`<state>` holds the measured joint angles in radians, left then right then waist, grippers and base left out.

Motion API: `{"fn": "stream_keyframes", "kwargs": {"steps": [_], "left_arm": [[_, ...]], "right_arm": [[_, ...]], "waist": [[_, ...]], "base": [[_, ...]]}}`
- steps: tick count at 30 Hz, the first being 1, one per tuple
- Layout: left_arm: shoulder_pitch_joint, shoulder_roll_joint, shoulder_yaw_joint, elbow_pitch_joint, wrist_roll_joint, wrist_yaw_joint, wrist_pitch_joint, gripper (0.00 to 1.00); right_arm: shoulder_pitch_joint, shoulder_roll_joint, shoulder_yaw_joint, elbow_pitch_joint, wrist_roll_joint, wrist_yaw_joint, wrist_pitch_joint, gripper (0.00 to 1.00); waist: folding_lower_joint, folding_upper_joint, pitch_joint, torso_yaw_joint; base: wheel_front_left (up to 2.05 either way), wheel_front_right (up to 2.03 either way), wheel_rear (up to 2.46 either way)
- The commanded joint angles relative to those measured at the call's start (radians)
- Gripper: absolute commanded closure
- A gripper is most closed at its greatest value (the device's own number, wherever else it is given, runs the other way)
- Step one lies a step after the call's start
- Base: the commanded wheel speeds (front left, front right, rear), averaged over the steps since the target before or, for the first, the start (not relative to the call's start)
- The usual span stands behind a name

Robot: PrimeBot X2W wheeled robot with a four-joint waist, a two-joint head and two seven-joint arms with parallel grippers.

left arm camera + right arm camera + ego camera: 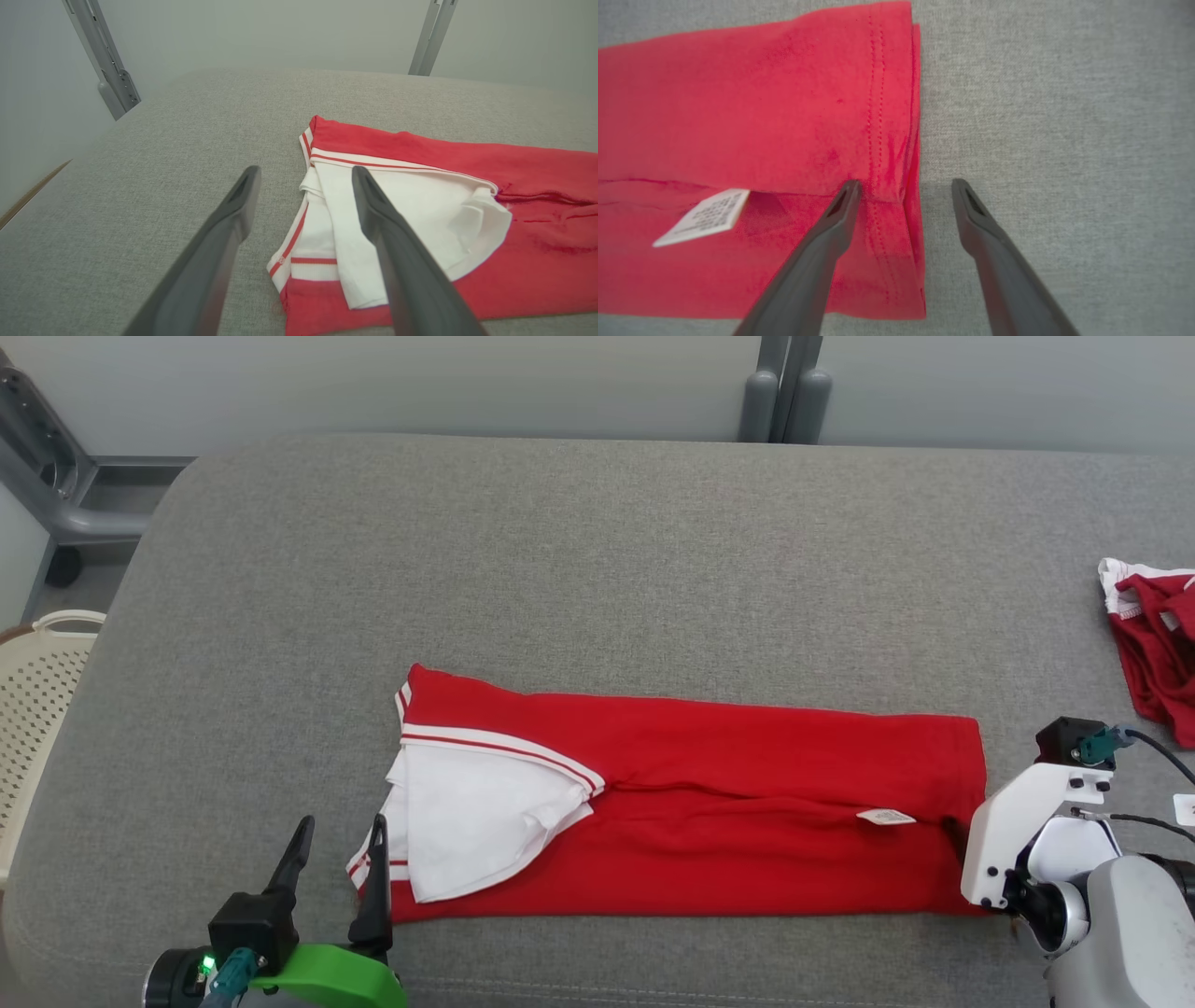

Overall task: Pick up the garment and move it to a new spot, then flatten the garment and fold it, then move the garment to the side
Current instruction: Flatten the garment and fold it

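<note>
One long red garment with a white, red-striped collar [709,803] [467,154] [738,93] lies flat on a broad grey fabric-covered table [597,569], in the near middle part. Its sides are folded inward to make a band, and the two folded edges meet in a crease along its length. The collar end is toward the robot's left, with the white collar panel [476,812] turned open and striped ribbing showing beneath it. The stitched hem end is toward the right. A small white care label [885,817] [703,217] lies on the red cloth near the hem; its print is too blurred to read.

Left gripper [341,826] [304,171]: fingers apart, holding nothing, at the near collar corner. In the wrist view one finger lies over bare table and the other over the white panel. Contact can't be judged.

Right gripper [906,183]: fingers apart, astride the hem edge, one over red cloth and one over grey table. In the head view its white wrist housing hides the fingers.

A second red-and-white cloth heap [1153,644] is cut off at the table's right edge. A cream perforated plastic basket [42,681] is partly out of frame on the left. Grey metal posts [784,392] stand behind the table.
</note>
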<state>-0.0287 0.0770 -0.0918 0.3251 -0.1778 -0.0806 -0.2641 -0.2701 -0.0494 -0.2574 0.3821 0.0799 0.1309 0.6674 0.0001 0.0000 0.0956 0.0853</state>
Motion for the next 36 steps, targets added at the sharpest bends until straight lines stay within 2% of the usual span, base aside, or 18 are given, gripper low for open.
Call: {"fn": "stream_keyframes", "kwargs": {"steps": [1,7,8,10,12,13,18,25,36], "left_arm": [[-0.017,-0.001,0.005,0.001,0.002,-0.006,0.0,0.0],[-0.033,-0.003,0.009,0.002,0.01,-0.012,0.0,0.0],[-0.034,-0.003,0.011,0.001,0.011,-0.013,0.0,0.0],[-0.036,-0.004,0.013,0.002,0.011,-0.014,0.0,0.0],[-0.038,-0.006,0.014,0.006,0.013,-0.017,0.0,0.0],[-0.039,-0.006,0.015,0.007,0.013,-0.017,0.0,0.0],[-0.042,-0.01,0.02,0.014,0.009,-0.021,0.0,0.0],[-0.037,-0.013,0.029,0.014,0.016,-0.023,0.0,0.0],[-0.026,-0.017,0.031,0.019,0.02,-0.03,0.0,0.0]], "right_arm": [[-0.007,-0.003,-0.003,0.015,0.015,0.0,-0.003,0.0],[-0.041,-0.002,-0.013,0.071,0.019,-0.001,-0.019,0.0],[-0.05,-0.002,-0.015,0.08,0.019,0.0,-0.024,0.13],[-0.066,-0.001,-0.02,0.099,0.016,-0.001,-0.03,0.53],[-0.077,-0.001,-0.022,0.12,0.015,-0.001,-0.028,0.87],[-0.081,-0.001,-0.021,0.127,0.014,-0.001,-0.027,1.0],[-0.092,-0.006,-0.044,0.142,0.003,-0.002,-0.034,1.0],[-0.102,-0.007,-0.148,0.104,-0.032,-0.002,-0.049,1.0],[-0.056,-0.004,-0.299,-0.061,-0.131,-0.001,0.014,1.0]], "waist": [[-0.0001,0.0,0.005,0.004],[-0.0001,0.0,0.023,0.014],[-0.0001,0.0,0.027,0.016],[-0.0001,0.0,0.032,0.018],[-0.0001,0.0,0.036,0.02],[-0.0001,0.0,0.037,0.02],[-0.0001,0.0,0.037,0.017],[-0.0001,0.0,0.025,0.002],[-0.0001,0.0,0.009,-0.013]], "base": [[0.0,0.0,0.0],[0.0,0.0,0.0],[0.0,0.0,0.0],[0.0,0.0,0.0],[0.0,0.0,0.0],[0.0,0.0,0.0],[0.0,0.0,0.0],[0.0,0.0,0.0],[0.0,0.0,0.0]]}}
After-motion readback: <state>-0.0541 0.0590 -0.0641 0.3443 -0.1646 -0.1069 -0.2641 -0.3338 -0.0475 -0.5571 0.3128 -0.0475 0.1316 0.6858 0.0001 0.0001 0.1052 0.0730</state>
